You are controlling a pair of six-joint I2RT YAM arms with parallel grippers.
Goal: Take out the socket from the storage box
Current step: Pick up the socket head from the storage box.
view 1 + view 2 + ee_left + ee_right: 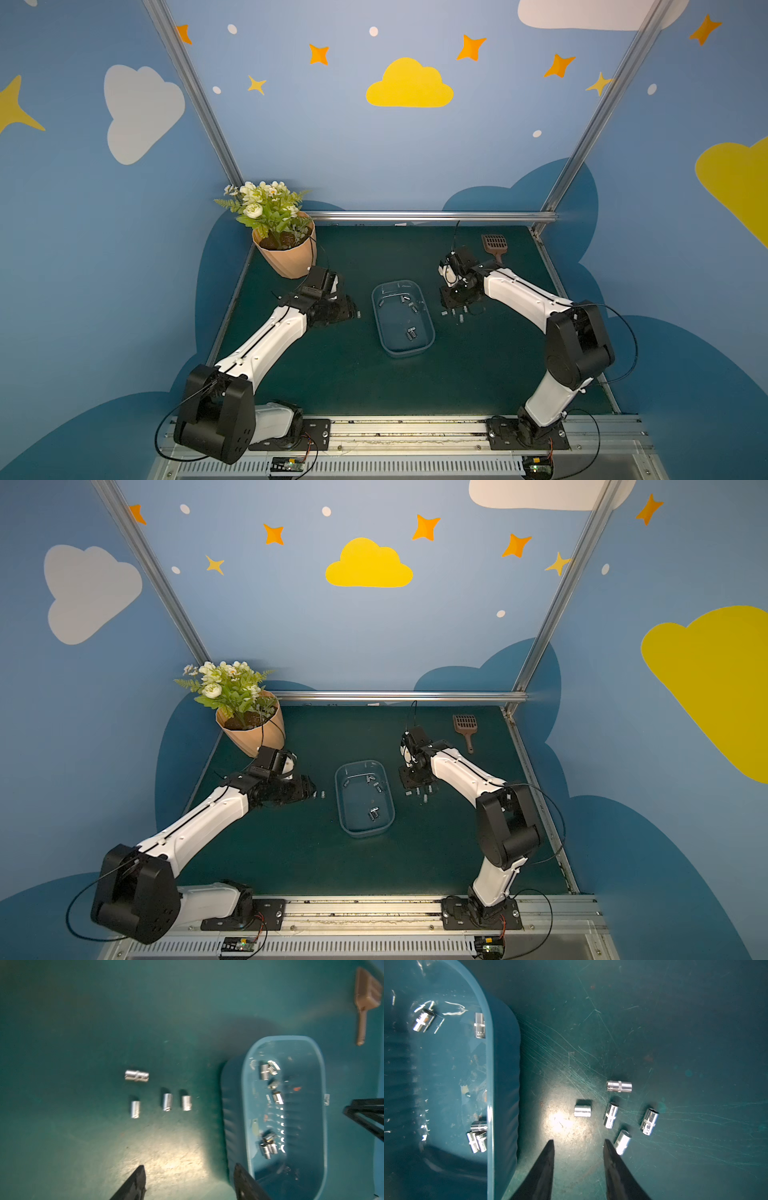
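The storage box [375,309] lies in the middle of the green tabletop [332,386], its long sides running near to far. Several chrome sockets [411,333] lie inside it: a small cluster toward its near end and a few more scattered toward its far end.

The left end effector [189,1167] hangs over the tabletop just left of the box. Its jaws are spread wide, with nothing between them and nothing held. Ahead of it, four loose sockets [167,1102] lie on the tabletop, apart from the fingers.

The right end effector [578,1141] hangs just right of the box, pointing down. Its jaws are partly apart and grip nothing; only bare tabletop shows between them. Five loose sockets [611,1115] lie on the tabletop around its tips. One of them [623,1141] sits right beside the outer face of a finger [612,1159], and whether the two touch cannot be told.

A peach flowerpot [291,259] stands at the far left, and a brown scoop [464,725] lies at the far right.
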